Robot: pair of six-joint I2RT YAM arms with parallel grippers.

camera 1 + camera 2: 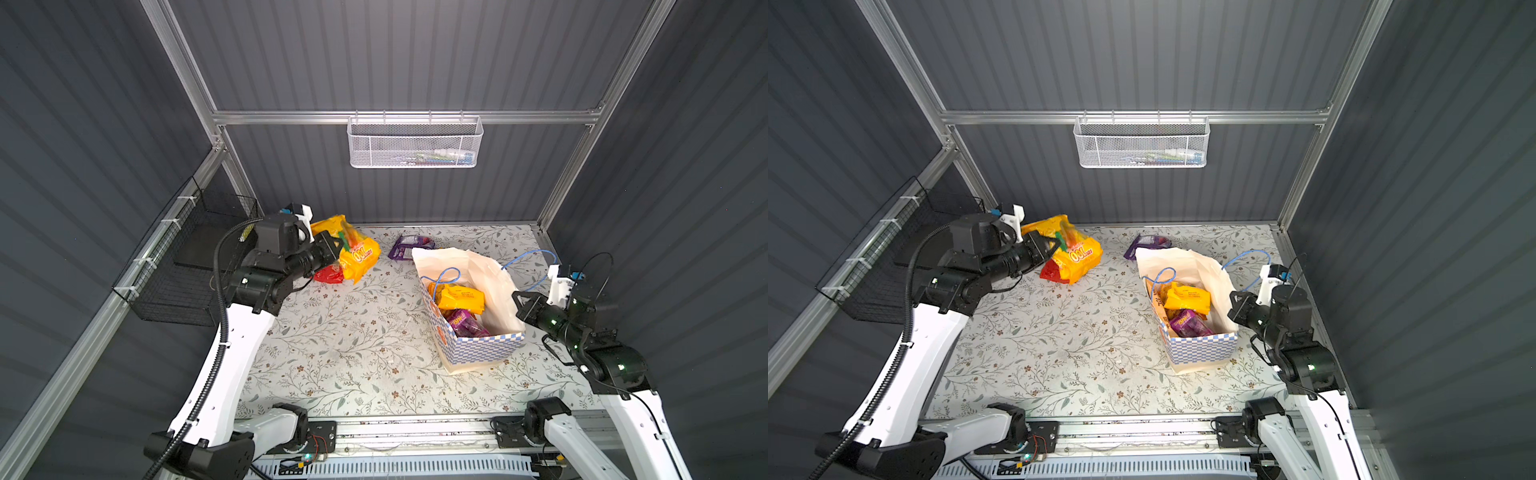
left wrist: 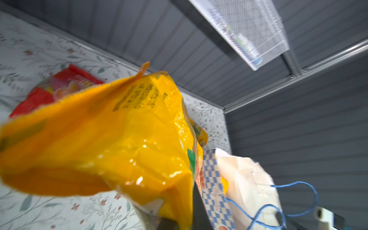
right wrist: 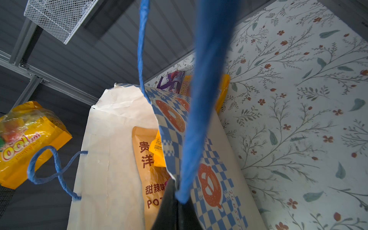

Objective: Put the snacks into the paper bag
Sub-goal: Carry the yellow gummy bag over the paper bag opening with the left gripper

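Observation:
My left gripper (image 1: 336,246) (image 2: 175,223) is shut on the edge of a yellow-orange snack packet (image 1: 360,257) (image 2: 119,139), held tilted at the back left. A red packet (image 1: 329,275) (image 2: 39,95) lies under it on the table. Behind the paper bag (image 1: 478,349) (image 3: 111,159) lies a purple packet (image 1: 405,245). The bag stands open at the right. Inside it are a yellow packet (image 1: 461,299), a purple packet (image 1: 467,325) and a pale-orange pouch (image 3: 147,169) with Chinese characters. My right gripper (image 1: 517,297) (image 3: 177,199) is shut on the bag's right rim.
A white mesh basket (image 1: 415,143) hangs on the back wall rail. A black wire basket (image 1: 187,266) is fixed to the left wall beside my left arm. The floral table (image 1: 353,353) is bounded by grey walls behind and on both sides.

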